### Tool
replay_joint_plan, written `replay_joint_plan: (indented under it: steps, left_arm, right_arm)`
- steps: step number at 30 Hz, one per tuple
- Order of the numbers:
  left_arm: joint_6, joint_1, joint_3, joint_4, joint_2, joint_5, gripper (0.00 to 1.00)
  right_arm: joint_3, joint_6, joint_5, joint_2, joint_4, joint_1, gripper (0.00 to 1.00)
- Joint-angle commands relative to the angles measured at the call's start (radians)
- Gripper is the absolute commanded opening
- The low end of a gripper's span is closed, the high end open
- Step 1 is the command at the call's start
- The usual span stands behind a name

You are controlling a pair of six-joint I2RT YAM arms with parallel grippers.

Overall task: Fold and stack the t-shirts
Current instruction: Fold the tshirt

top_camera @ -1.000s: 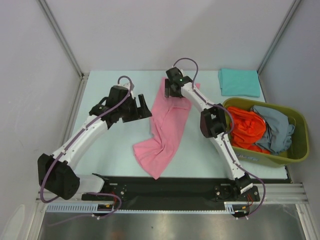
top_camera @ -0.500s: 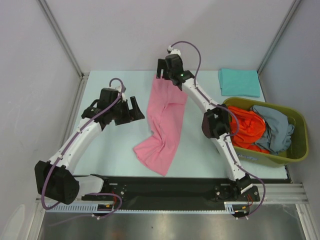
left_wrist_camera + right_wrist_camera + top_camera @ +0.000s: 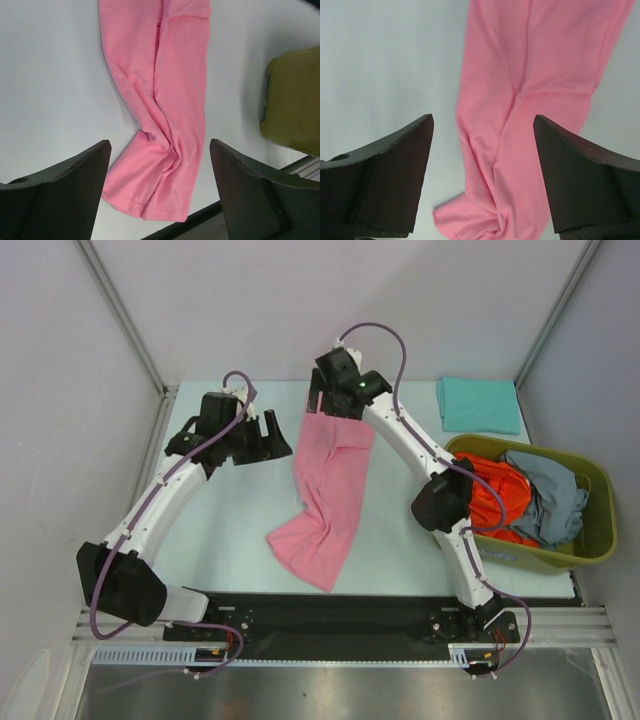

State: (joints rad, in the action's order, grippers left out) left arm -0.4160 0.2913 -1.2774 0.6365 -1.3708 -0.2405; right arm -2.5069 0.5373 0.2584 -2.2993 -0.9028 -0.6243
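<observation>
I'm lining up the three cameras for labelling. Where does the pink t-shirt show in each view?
Top external: pink t-shirt at the centre, a long strip running far to near.
Left wrist: pink t-shirt down the middle, from top to bottom.
Right wrist: pink t-shirt right of centre, from the top edge to the bottom edge.
Shared landmark: the bunched crease towards its near end, seen in all three.

All three views above pink t-shirt (image 3: 330, 490)

Pink t-shirt (image 3: 328, 490) spread out long and narrow, creased lengthwise, its near end crumpled, teal t-shirt (image 3: 479, 405) folded flat at far right, orange-red t-shirt (image 3: 490, 495) and grey-blue t-shirt (image 3: 545, 495) heaped together in the basket (image 3: 600, 502)
</observation>
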Motion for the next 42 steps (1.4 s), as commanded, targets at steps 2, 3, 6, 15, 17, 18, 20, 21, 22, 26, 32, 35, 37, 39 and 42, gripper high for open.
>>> replay_joint_plan:
  steps: [2,3,6,15,17,18,20,21,22,26,32,35,37,39,42]
  left_arm:
    - [0.010,-0.007,0.010,-0.046,0.018,-0.048,0.86]
    - [0.011,-0.007,0.029,-0.047,0.024,-0.048,0.86]
    - [0.017,-0.009,0.059,-0.046,0.044,-0.046,0.86]
    - [0.017,-0.007,0.144,-0.066,0.087,-0.068,0.86]
    - [0.020,-0.012,0.151,-0.066,0.091,-0.066,0.86]
    - [0.023,-0.012,0.158,-0.067,0.091,-0.066,0.86]
    - [0.025,-0.018,0.161,-0.070,0.092,-0.071,0.86]
    - [0.026,-0.021,0.162,-0.072,0.090,-0.071,0.86]
    - [0.029,-0.021,0.164,-0.075,0.087,-0.071,0.86]
    - [0.029,-0.030,0.173,-0.078,0.072,-0.069,0.86]
    - [-0.021,-0.030,0.242,-0.100,0.072,-0.071,0.89]
    - [-0.055,-0.030,0.273,-0.083,0.072,-0.063,0.91]
    - [-0.060,-0.030,0.277,-0.063,0.065,-0.060,0.91]
    - [-0.060,-0.030,0.279,-0.026,0.059,-0.056,0.91]
    - [-0.081,-0.030,0.311,-0.023,0.065,-0.069,0.91]
  right_arm:
    - [0.040,0.124,0.087,-0.055,-0.169,-0.046,0.86]
    - [0.049,0.139,0.097,-0.063,-0.177,-0.055,0.87]
    - [0.100,0.159,0.139,-0.083,-0.153,-0.084,0.87]
    - [0.068,0.199,0.186,-0.256,-0.128,-0.094,0.88]
    - [0.065,0.201,0.196,-0.287,-0.128,-0.089,0.87]
    - [0.057,0.197,0.205,-0.301,-0.133,-0.086,0.88]
    - [0.060,0.168,0.205,-0.333,-0.120,-0.081,0.88]
    - [0.057,0.158,0.208,-0.344,-0.110,-0.069,0.87]
    - [0.053,0.127,0.200,-0.360,-0.098,-0.061,0.87]
    - [-0.022,0.015,0.197,-0.409,-0.025,-0.014,0.87]
    - [-0.070,-0.202,0.157,-0.423,0.212,0.046,0.86]
    - [-0.136,-0.276,0.108,-0.454,0.316,0.044,0.86]
    - [-0.133,-0.292,0.082,-0.433,0.347,0.044,0.86]
    - [-0.098,-0.306,0.071,-0.388,0.378,0.031,0.87]
    - [-0.066,-0.266,0.067,-0.275,0.358,0.012,0.91]
